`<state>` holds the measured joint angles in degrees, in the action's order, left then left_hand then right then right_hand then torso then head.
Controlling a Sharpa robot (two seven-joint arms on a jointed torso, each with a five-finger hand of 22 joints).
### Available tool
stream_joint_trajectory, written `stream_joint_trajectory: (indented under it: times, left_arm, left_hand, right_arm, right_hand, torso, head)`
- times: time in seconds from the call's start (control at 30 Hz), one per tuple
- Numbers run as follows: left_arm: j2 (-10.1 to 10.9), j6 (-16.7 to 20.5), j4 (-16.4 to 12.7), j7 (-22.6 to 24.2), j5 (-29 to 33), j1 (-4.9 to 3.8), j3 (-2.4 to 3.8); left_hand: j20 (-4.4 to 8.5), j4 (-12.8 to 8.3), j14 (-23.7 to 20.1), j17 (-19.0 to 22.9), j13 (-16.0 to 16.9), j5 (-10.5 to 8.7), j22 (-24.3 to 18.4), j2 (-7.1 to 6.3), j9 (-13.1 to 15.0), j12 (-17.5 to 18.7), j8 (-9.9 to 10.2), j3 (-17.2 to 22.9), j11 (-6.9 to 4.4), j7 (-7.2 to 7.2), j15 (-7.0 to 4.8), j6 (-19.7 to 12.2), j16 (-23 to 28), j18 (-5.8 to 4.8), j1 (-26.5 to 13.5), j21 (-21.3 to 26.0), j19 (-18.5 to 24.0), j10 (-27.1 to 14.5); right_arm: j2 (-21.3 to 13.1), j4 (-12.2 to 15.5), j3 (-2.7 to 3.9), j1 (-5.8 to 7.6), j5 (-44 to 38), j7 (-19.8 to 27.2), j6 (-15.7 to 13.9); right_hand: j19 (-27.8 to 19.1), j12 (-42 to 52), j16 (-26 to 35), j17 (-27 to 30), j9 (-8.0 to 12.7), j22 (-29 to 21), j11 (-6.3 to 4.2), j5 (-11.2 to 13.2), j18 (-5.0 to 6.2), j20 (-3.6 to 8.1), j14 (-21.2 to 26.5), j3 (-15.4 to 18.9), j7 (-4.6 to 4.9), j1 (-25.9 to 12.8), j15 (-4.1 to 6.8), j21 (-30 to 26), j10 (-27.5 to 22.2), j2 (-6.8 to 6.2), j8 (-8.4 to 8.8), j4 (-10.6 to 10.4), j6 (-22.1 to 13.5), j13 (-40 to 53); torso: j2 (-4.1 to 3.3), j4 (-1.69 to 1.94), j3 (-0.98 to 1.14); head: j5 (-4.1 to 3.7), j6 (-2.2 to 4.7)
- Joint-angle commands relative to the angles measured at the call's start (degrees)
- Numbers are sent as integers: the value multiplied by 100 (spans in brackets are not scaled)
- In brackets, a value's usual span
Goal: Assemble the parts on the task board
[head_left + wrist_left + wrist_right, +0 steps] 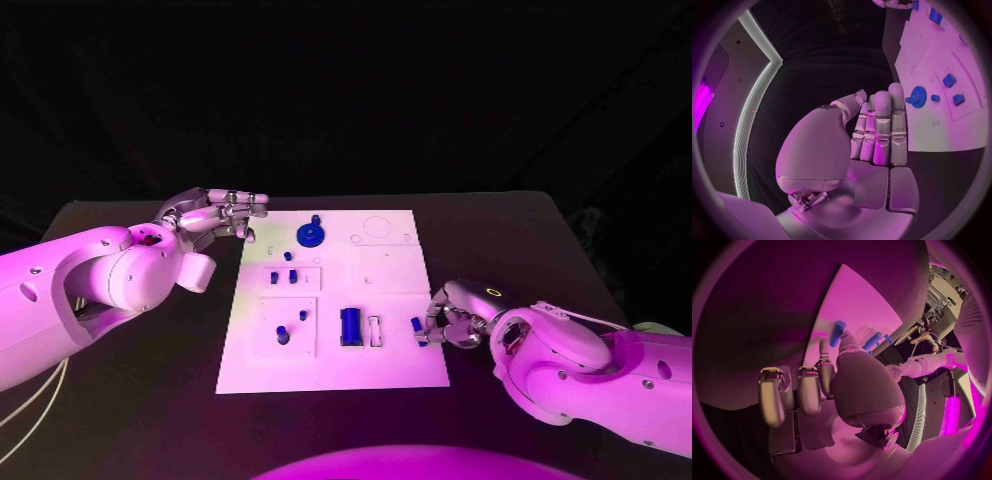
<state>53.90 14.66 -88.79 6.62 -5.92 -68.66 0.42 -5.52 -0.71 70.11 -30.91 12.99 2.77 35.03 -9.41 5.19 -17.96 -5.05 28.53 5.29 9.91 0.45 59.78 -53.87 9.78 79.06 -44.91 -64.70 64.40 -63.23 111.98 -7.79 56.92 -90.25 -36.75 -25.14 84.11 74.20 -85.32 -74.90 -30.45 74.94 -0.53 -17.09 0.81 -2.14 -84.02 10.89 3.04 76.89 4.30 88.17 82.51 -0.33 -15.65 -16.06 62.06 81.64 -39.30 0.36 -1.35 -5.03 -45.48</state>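
Black table (144, 400) bears white task board (389, 370) at centre. Left hand (216, 215) held just off board's far left corner, fingers (882, 130) straight, pressed together, nothing held. Right hand (444, 318) set at board's right edge; small blue peg (837, 333) pinched at fingertips. Blue gear (312, 236), block (351, 326), small parts seen on board. Step judged: peg picked, insertion pending. Next move: peg to be aligned over matching hole, upright.
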Motion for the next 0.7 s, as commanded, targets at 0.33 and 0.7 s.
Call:
stream_joint_trajectory:
  times: [0.33, 0.7]
  left_arm:
    - [24, -73, -34, 3, 24, -4, 2]
    - [33, -66, -42, -11, 24, -5, 1]
  left_hand:
    - [1, 25, -32, 10, 10, 18, -12, 88, -10, -33, -22, -22, -2, 7, 15, -35, 11, 78, -16, 32, -59, -52]
    - [1, 25, -32, 10, 10, 18, -12, 88, -10, -33, -22, -22, -2, 7, 15, -35, 11, 78, -16, 32, -59, -52]
  right_arm:
    - [175, -139, -2, -96, -244, -45, 289]
    - [314, -190, -2, -131, -714, -118, 425]
  right_hand:
    - [510, -19, 14, -661, 28, 1452, -73, -38, -40, 28, -424, -81, -16, 269, 38, -3, 13, -78, 50, 124, 71, -343]
    - [509, -22, 13, -669, 57, 1451, -75, -71, -40, 38, -424, -158, -14, 572, 43, -4, 6, -166, 92, 310, 81, -333]
  torso:
    - [3, 3, 1]
    - [3, -4, -2]
  head:
    - [5, -25]
    - [17, -21]
